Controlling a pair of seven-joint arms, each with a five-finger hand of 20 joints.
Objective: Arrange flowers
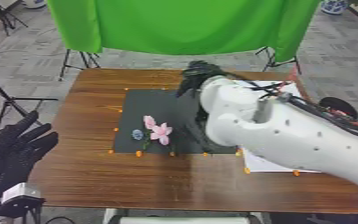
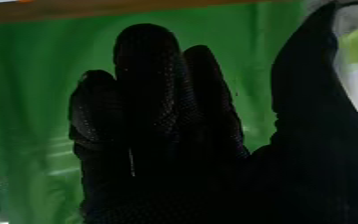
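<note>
My right hand (image 1: 199,74) is over the far part of the dark mat (image 1: 133,102). In the right wrist view the fingers of the right hand (image 2: 158,115) are straight, with the thumb apart and nothing held. Two pink flowers (image 1: 161,132) and a small blue flower (image 1: 138,134) lie on the mat's near left part, their green stems towards the near edge. My left hand (image 1: 14,150) stays open beside the table's left edge, away from the flowers. The right forearm hides part of the mat.
A white sheet (image 1: 269,166) lies on the table's right side, partly under the right arm. Small orange pieces (image 1: 139,154) dot the edges of mat and sheet. Beyond the brown table (image 1: 91,175) hangs a green cloth (image 1: 175,27) on stands.
</note>
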